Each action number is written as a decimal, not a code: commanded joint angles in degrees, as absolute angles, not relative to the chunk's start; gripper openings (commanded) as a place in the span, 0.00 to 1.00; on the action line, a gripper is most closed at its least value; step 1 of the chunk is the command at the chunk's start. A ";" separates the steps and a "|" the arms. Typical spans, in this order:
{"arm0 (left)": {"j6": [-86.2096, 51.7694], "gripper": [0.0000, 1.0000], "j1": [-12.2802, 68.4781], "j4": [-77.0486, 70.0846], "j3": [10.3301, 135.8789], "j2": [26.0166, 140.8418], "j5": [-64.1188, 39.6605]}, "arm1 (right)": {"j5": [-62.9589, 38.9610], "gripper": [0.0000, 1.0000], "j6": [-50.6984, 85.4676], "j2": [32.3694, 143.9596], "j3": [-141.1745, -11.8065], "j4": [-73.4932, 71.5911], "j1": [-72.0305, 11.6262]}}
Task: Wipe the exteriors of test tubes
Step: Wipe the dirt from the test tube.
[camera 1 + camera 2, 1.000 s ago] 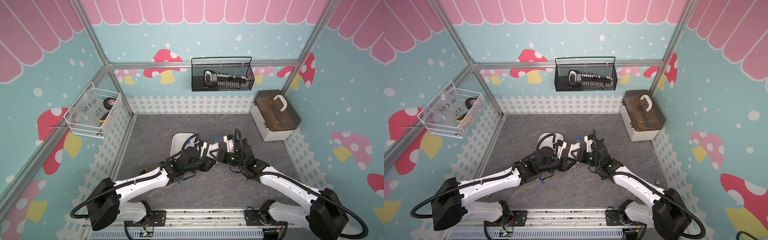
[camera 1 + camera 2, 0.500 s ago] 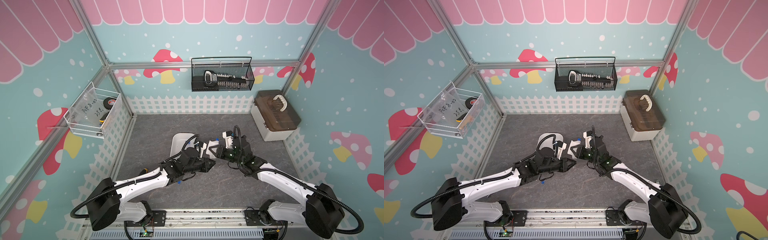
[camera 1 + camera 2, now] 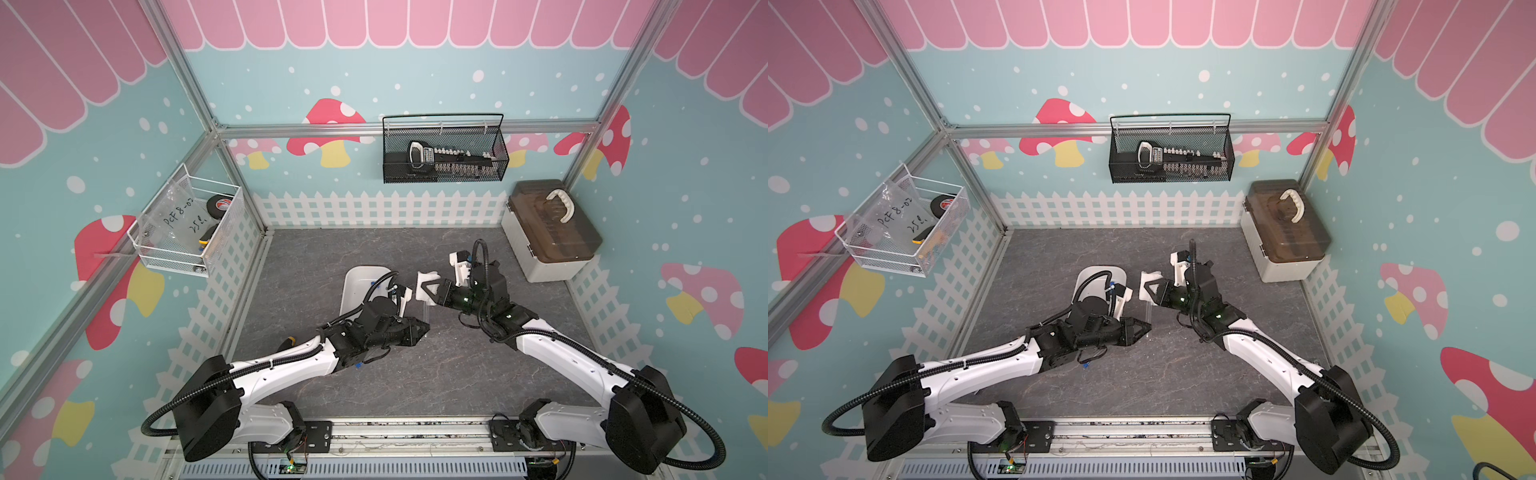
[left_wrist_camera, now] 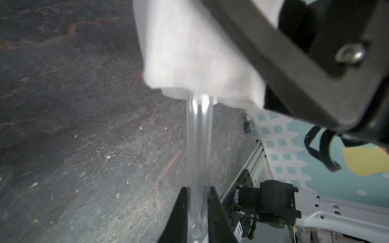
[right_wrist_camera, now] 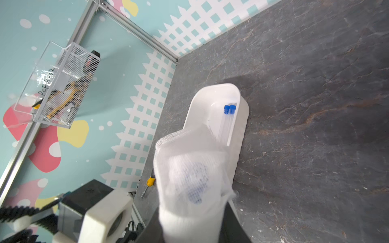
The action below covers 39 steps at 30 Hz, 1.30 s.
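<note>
Sliding away from the left hand [image 3: 422, 328], the right hand [image 3: 426, 291] has pulled the white cloth [image 4: 189, 52] along the tube [image 4: 199, 147] and squeezes it tighter. The left hand pinches the tube's bare end, up above the middle of the bench [image 3: 415, 374]. Most of this tube looks wiped now. Two more tubes [image 5: 229, 109] lie in the white tray [image 5: 245, 109].

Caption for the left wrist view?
Left gripper clamps a clear test tube whose far end disappears into a white cloth.
</note>
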<state>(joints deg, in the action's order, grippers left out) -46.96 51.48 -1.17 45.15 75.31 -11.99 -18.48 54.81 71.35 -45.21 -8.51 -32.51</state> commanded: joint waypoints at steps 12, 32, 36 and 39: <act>-46.97 0.15 51.15 -0.66 45.55 73.46 -10.81 | -15.73 0.29 58.56 67.46 -36.90 -11.21 -36.69; -47.44 0.19 51.15 -0.86 43.86 72.99 -10.96 | -16.28 0.17 58.01 73.80 -44.36 -16.43 -32.70; -47.63 0.28 51.15 -1.69 44.03 74.22 -11.65 | -15.48 0.17 58.76 71.63 -42.59 -16.61 -33.59; -48.09 0.29 51.15 -2.86 44.05 75.30 -12.29 | -15.12 0.17 59.28 70.10 -41.65 -16.52 -34.14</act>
